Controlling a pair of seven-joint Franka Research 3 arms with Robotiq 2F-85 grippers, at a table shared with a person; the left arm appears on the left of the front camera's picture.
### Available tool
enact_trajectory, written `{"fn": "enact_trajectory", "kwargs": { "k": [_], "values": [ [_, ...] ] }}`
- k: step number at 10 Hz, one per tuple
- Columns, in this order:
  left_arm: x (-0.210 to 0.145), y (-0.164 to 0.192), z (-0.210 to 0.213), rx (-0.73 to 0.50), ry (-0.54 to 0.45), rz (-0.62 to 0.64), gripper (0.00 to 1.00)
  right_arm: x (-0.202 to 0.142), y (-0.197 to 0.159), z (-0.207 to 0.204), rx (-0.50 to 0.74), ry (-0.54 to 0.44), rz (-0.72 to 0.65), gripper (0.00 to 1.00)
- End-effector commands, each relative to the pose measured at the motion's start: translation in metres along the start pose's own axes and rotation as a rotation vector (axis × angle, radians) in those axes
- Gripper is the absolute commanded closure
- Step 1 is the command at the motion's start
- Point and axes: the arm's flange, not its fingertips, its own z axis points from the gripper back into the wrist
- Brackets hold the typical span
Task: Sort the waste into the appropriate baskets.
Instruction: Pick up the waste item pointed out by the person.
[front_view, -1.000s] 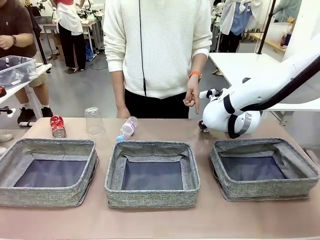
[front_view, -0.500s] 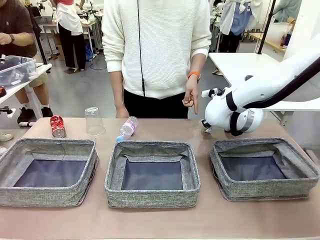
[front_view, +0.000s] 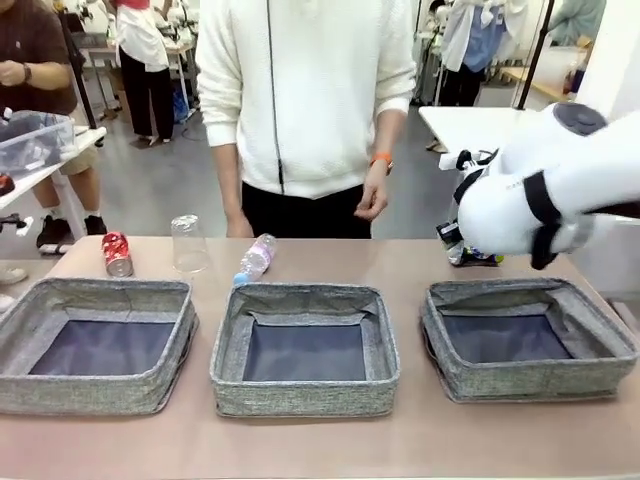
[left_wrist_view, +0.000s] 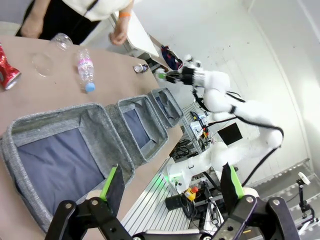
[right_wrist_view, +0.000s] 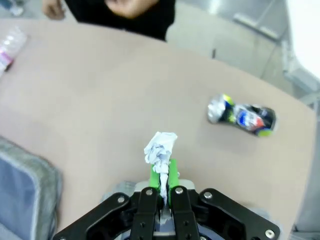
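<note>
In the right wrist view my right gripper (right_wrist_view: 164, 172) is shut on a crumpled white paper ball (right_wrist_view: 160, 147), held above the bare table. A crushed dark-blue can (right_wrist_view: 242, 116) lies beyond it, also seen behind the right basket (front_view: 530, 378) as the can (front_view: 470, 257). My right arm (front_view: 540, 200) hangs over the table's far right. A red can (front_view: 117, 253), a clear cup (front_view: 187, 243) and a blue-capped bottle (front_view: 255, 257) lie behind the left basket (front_view: 100, 290) and middle basket (front_view: 305, 395). My left gripper (left_wrist_view: 171, 182) stands open, raised off to the side of the left basket (left_wrist_view: 95, 117).
A person in a white top stands at the far edge, one hand (front_view: 372, 200) hanging just beyond the table. All three baskets look bare inside. A strip of open tabletop (front_view: 320, 440) runs along the near edge.
My right gripper has shut on the paper ball, and the arm has risen and swung right. The dark-blue can has come into sight. The person's hand has drawn back.
</note>
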Motion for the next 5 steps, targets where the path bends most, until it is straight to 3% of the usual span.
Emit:
{"fn": "enact_trajectory", "kwargs": {
  "k": [1,2,3,4,5],
  "values": [
    [0.001,-0.002,-0.001,-0.018,-0.011,-0.023,0.0,-0.03,0.045,0.082,-0.092,-0.079,0.029,1.0],
    [0.001,-0.002,-0.001,-0.018,-0.011,-0.023,0.0,-0.037,0.052,0.084,-0.085,-0.059,0.069,1.0],
    [0.001,-0.002,-0.001,-0.018,-0.011,-0.023,0.0,-0.018,0.014,0.044,-0.041,-0.056,0.02,1.0],
    [0.001,-0.002,-0.001,-0.018,-0.011,-0.023,0.0,-0.018,0.014,0.044,-0.041,-0.056,0.02,1.0],
    [0.001,-0.002,-0.001,-0.018,-0.011,-0.023,0.0,-0.018,0.034,0.083,-0.072,-0.084,0.054,0.94]
  ]
}}
